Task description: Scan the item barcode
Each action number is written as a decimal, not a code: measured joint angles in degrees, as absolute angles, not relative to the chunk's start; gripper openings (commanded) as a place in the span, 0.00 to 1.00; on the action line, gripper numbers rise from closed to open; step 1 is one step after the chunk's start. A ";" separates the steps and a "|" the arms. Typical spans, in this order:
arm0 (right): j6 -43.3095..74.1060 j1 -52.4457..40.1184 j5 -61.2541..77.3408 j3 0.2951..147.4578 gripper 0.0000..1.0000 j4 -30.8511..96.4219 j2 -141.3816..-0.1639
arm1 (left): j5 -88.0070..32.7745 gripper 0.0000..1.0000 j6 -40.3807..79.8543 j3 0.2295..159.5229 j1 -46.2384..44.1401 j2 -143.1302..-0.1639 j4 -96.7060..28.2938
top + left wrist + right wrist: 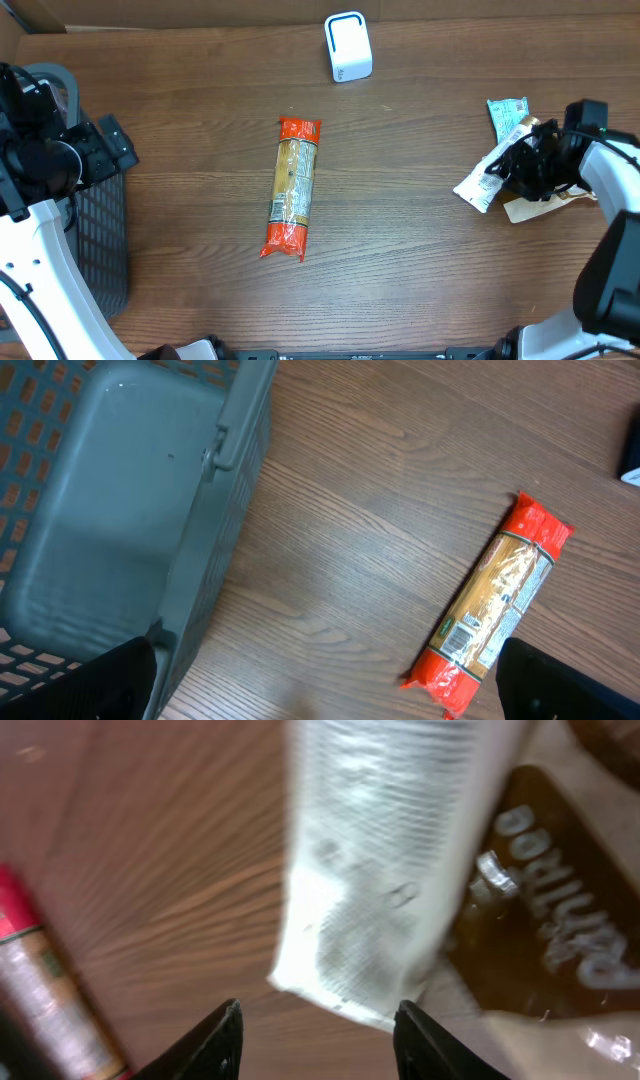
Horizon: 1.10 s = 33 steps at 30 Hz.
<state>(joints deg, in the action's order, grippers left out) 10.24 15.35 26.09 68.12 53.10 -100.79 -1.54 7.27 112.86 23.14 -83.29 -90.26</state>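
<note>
Right wrist view is blurry, but my right claw (pixel 318 1012) looks apart by the white packet (pixel 380 850), and I'd leave it, then move to the pasta packet.

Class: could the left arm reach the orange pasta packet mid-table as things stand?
Probably yes: the left claw is open, and only bare table lies between it and the pasta packet.
</note>
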 measured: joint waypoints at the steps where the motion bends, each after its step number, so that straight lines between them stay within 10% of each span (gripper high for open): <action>1: 10.13 15.03 26.41 68.90 0.52 53.98 -100.03 | -1.54 1.00 7.27 112.86 23.14 -83.29 -90.26; 9: 9.47 6.04 33.23 74.81 0.80 52.29 -90.91 | -1.54 1.00 7.27 112.86 23.14 -83.29 -90.28; 33: 29.85 -31.35 33.43 73.58 0.80 24.86 -112.05 | -1.54 0.99 7.27 112.86 23.14 -83.29 -90.28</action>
